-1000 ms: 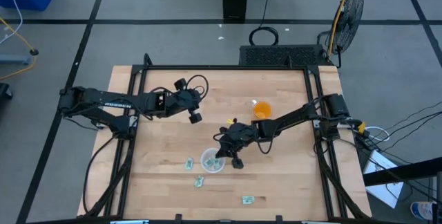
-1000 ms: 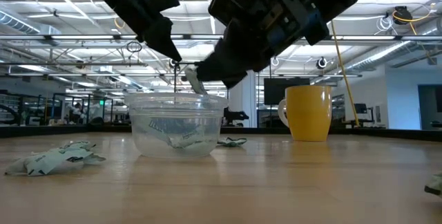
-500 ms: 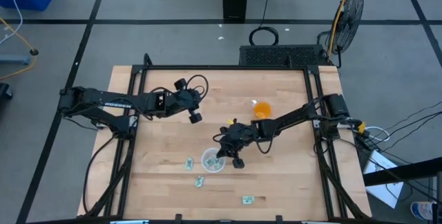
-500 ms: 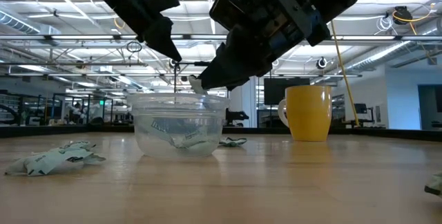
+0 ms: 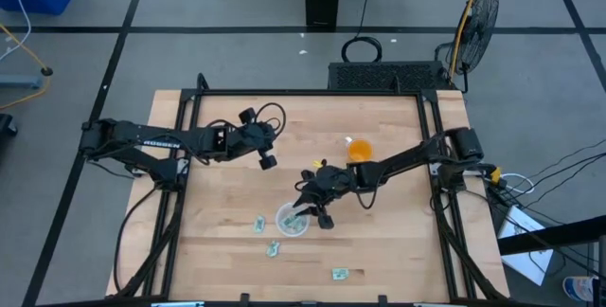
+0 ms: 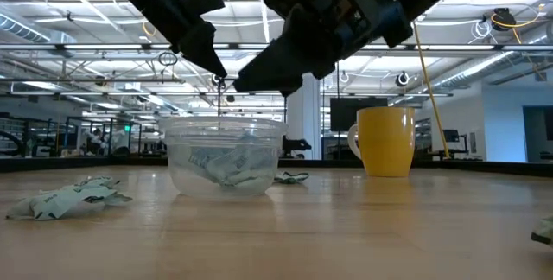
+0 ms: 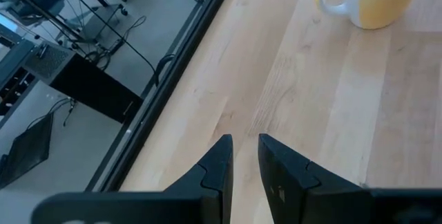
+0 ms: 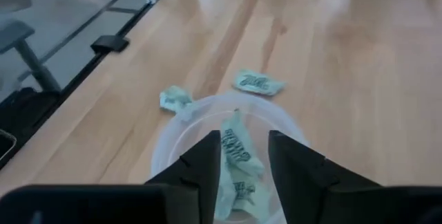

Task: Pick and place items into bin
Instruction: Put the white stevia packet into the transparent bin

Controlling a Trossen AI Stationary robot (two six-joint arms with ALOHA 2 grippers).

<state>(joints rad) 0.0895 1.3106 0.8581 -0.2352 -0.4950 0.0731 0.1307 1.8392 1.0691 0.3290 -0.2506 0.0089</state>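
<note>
The small round clear plastic dish sits on the wooden table toward its front middle, with several pale green-and-white packets lying inside it; the right gripper hangs just above the dish's rim, its fingers spread apart with nothing between them; three more packets lie on the wood beside and in front of the dish; a yellow mug stands farther back; the left gripper waits over bare wood at the rear left, fingers nearly together, holding nothing.
</note>
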